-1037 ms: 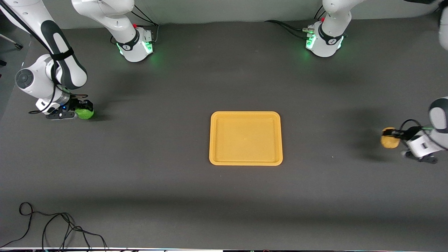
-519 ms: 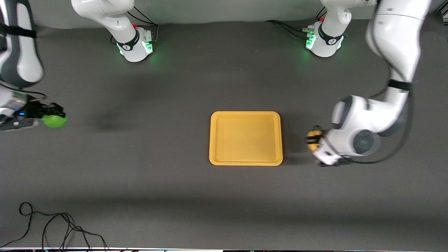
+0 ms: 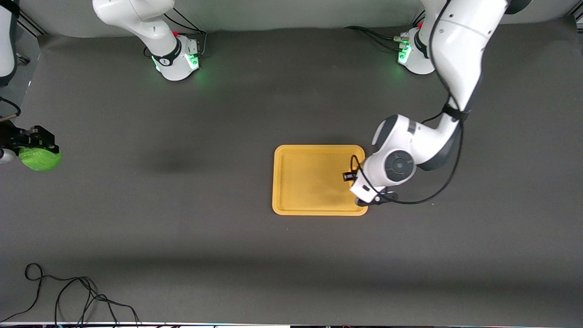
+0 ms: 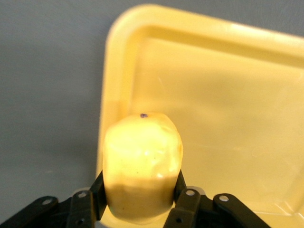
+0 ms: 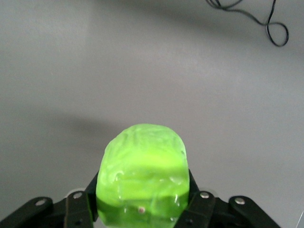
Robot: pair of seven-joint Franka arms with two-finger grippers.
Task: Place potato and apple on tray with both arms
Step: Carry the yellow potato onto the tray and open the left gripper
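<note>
The orange-yellow tray (image 3: 300, 182) lies flat at the table's middle. My left gripper (image 3: 350, 176) is over the tray's end toward the left arm, mostly hidden under its wrist in the front view. In the left wrist view the left gripper (image 4: 141, 190) is shut on the yellow-tan potato (image 4: 142, 164), held above the tray (image 4: 228, 104) near its rim. My right gripper (image 3: 36, 150) is up in the air over the right arm's end of the table, shut on the green apple (image 3: 40, 159). The apple (image 5: 142, 166) shows between the right gripper's (image 5: 142, 197) fingers over bare table.
The two arm bases (image 3: 177, 59) (image 3: 416, 57) stand along the table's edge farthest from the front camera. A loose black cable (image 3: 68, 296) lies at the near corner toward the right arm's end; it also shows in the right wrist view (image 5: 266, 19).
My left arm has swung the potato from the left arm's end of the table to over the tray. My right gripper has lifted the apple and drawn it outward toward the table's end.
</note>
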